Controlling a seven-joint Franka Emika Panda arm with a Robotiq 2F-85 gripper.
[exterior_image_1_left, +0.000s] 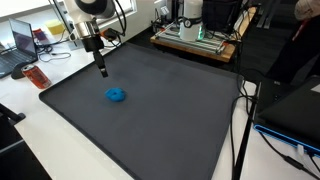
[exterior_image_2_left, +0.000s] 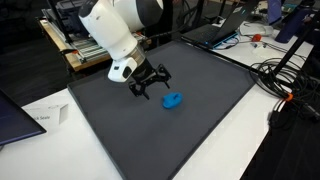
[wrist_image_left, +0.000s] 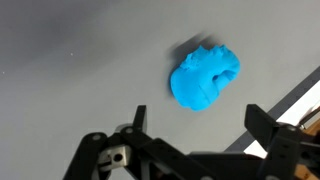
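Approach looks to be the step in hand; the gripper (exterior_image_1_left: 102, 72) hangs low over the mat (exterior_image_1_left: 170, 110), jaws spread wide with nothing between them. The blue lump (exterior_image_1_left: 116, 95) lies on the mat just right of it in both exterior views, near but not touching; in the wrist view the lump sits ahead of the fingertips, roughly in line with the gap. The next move, I'd judge, calls for shifting right over the lump, lowering until the fingers straddle it, then closing gently, since it looks soft.
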